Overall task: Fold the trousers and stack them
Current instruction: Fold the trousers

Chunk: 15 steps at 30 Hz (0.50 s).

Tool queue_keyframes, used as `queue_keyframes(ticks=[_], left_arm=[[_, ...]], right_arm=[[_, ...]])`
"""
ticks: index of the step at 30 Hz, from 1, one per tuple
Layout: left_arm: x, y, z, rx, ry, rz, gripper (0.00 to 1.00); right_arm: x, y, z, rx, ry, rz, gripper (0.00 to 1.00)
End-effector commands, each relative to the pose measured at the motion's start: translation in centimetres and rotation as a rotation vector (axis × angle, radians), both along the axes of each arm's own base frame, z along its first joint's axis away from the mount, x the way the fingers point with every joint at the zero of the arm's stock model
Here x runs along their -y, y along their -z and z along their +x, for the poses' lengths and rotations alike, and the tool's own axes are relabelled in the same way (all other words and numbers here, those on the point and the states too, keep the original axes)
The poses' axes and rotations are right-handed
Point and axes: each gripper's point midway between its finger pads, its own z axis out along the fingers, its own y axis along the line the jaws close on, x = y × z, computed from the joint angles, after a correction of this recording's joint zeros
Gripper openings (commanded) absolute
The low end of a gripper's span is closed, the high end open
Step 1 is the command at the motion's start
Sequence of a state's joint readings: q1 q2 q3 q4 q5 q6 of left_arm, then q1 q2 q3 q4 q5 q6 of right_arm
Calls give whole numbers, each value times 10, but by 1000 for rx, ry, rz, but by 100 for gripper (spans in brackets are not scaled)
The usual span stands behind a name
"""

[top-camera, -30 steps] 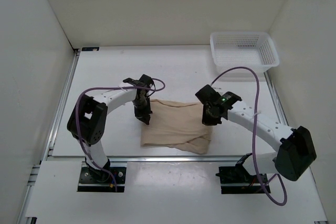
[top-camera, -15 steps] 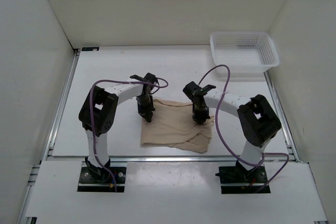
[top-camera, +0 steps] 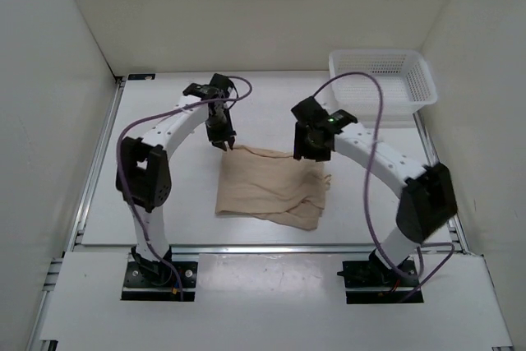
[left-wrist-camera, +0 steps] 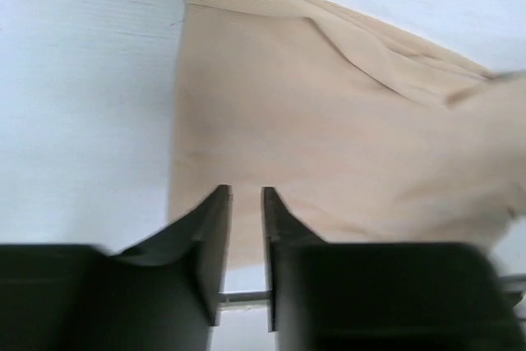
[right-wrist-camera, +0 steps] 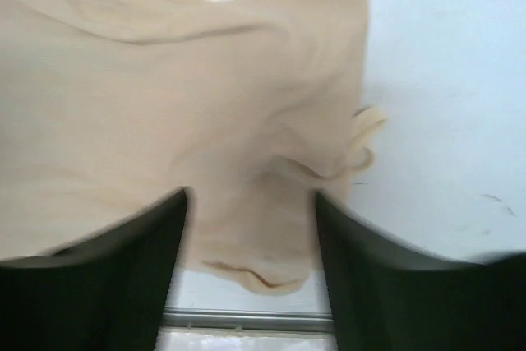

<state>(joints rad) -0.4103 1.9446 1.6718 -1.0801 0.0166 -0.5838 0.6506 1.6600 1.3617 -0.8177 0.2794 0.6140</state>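
In the top view, the pair of thin, light beige trousers [top-camera: 271, 191] lay a little below the middle of the frame, on the white table [top-camera: 164, 121], just above the two arm bases. They were already folded into a compact, nearly rectangular packet of several layers. Its left side looked straight, but at the lower right corner some loose folds stuck out and the edge was wrinkled.

Just above the packet, the left gripper [top-camera: 222, 142] hung at its upper left corner. In the left wrist view its jaws were almost pressed together, with only a thin slit between them, and I could see no cloth caught there. The right gripper [top-camera: 311, 152] hung over the upper right part of the packet. In its own wrist view the jaws stood widely spread, with the beige cloth showing between them and nothing pinched.

Farther away, in the upper right of the top view, stood the white plastic mesh basket [top-camera: 383, 98], well apart from the trousers.

To my judgement the folding was mostly done. What remained was perhaps one more fold or some tidying of the loose corner, and then putting the packet in its final place. The pictures did not show me where that place was.
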Motion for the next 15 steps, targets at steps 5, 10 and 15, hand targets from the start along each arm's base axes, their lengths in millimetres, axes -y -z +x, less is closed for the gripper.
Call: queue_keyframes(ticks=[5, 10, 15], left_arm=[[-41, -158, -42, 350, -53, -44, 100], [-95, -236, -91, 618, -186, -91, 100], [-126, -265, -120, 793, -273, -117, 100]], right_arm=[[89, -142, -31, 413, 118, 8, 100], [152, -157, -57, 493, 252, -141, 100], [173, -168, -73, 540, 325, -146, 100]])
